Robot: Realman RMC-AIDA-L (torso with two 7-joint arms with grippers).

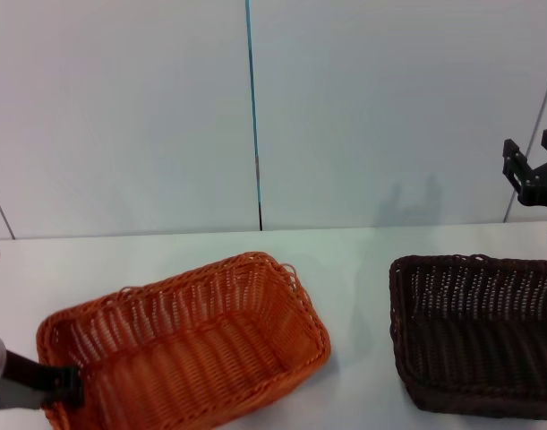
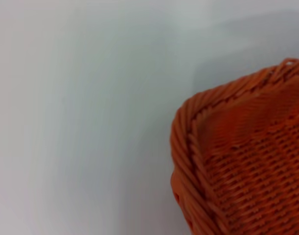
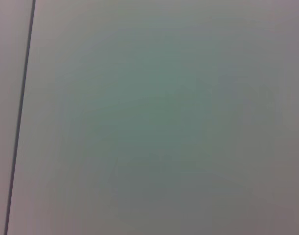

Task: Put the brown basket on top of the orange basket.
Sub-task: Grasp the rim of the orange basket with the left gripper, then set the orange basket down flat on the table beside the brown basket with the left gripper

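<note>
1. The left gripper [image 1: 69,387] sits low at the near-left corner of the orange basket [image 1: 188,349], its dark fingers right at the braided rim there. Whether the fingers are closed on the rim or only against it cannot be told.
2. The left wrist view shows that same corner of the orange basket [image 2: 247,161] close up: the thick braided rim curves round, the woven wall slopes away inside it, and bare white table [image 2: 80,127] lies beside it.
3. From the left gripper, the orange basket stretches away to the right and toward the wall, lying askew on the table [image 1: 354,269] with its open mouth up.
4. The right gripper [image 1: 534,161] hangs raised in the air at the right edge of the head view, in front of the white wall [image 1: 389,107]. Two dark fingers stand apart with a clear gap between them, and they hold nothing.
5. The brown basket [image 1: 479,336] stands on the table below the right gripper and a little to its left, well apart from it, mouth up, partly cut off by the picture's edge.
6. The two baskets stand side by side with a strip of bare table between them, not touching.
7. The right wrist view shows only plain wall [image 3: 164,122] with a dark seam [image 3: 19,117] running down it.
8. No brand, label or writing can be read on anything.
</note>
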